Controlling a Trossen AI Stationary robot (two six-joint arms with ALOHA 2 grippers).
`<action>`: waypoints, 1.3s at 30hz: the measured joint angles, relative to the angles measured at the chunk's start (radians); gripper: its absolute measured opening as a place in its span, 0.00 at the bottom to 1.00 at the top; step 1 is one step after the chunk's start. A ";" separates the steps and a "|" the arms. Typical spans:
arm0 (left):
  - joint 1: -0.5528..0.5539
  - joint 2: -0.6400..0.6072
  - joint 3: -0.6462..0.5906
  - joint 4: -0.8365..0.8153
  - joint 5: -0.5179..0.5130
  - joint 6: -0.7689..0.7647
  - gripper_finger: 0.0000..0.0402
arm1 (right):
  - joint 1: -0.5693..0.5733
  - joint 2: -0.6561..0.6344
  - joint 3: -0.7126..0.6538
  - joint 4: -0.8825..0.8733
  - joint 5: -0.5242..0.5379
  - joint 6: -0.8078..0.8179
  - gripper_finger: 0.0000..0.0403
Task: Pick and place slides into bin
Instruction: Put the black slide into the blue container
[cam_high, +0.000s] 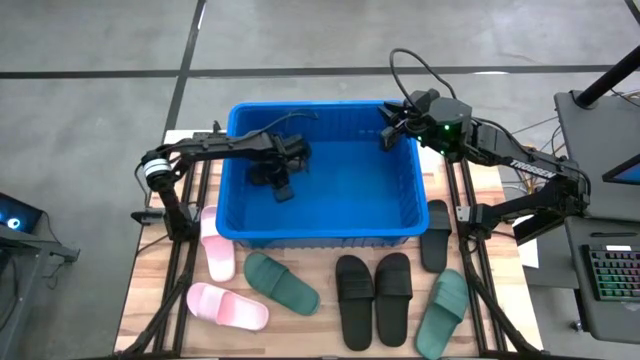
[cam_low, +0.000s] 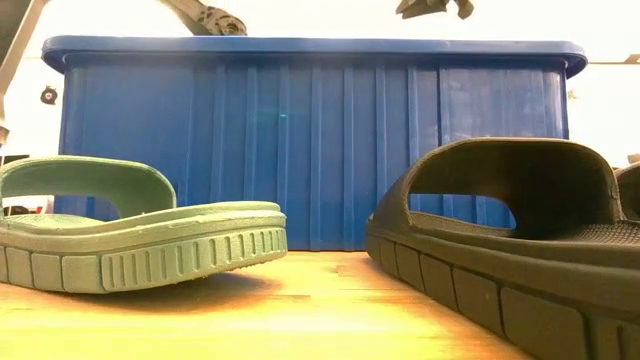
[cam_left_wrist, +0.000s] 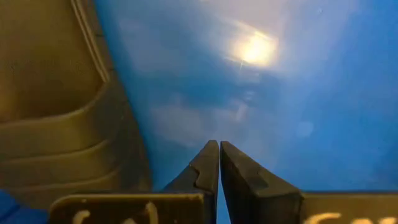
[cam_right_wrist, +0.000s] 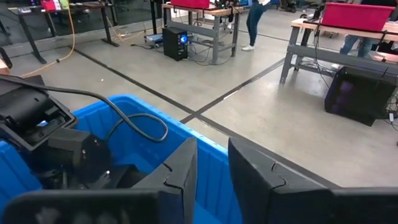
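Observation:
The blue bin (cam_high: 325, 225) stands mid-table; the low view shows its near wall (cam_low: 310, 140). My left gripper (cam_high: 281, 172) reaches down into the bin, shut and empty (cam_left_wrist: 219, 163), just above the bin floor. A dark slide (cam_left_wrist: 56, 118) lies on the floor close beside it. My right gripper (cam_high: 390, 133) hovers over the bin's far right corner, narrowly open and empty (cam_right_wrist: 211, 168). On the table near the bin lie a pale pink pair (cam_high: 217, 247) (cam_high: 228, 306), two dark green slides (cam_high: 282, 283) (cam_high: 443, 312) and three black slides (cam_high: 353, 300) (cam_high: 393, 293) (cam_high: 436, 235).
The slides lie soles down along the table's near side, most between the bin and the near edge, one pink and one black partly beside the bin. In the low view a green slide (cam_low: 140, 230) and a black slide (cam_low: 520, 240) lie before the bin. A keyboard (cam_high: 612, 275) sits off the table's right side.

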 joint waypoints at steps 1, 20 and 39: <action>0.000 -0.001 -0.001 -0.003 -0.007 0.022 0.00 | 0.000 0.000 0.000 0.000 0.000 0.000 0.20; -0.018 -0.013 -0.082 -0.022 -0.076 0.280 0.00 | 0.000 0.000 0.000 0.000 0.001 0.000 0.19; -0.012 0.007 -0.155 0.071 -0.271 0.398 0.00 | 0.000 0.001 0.000 0.000 0.001 0.008 0.18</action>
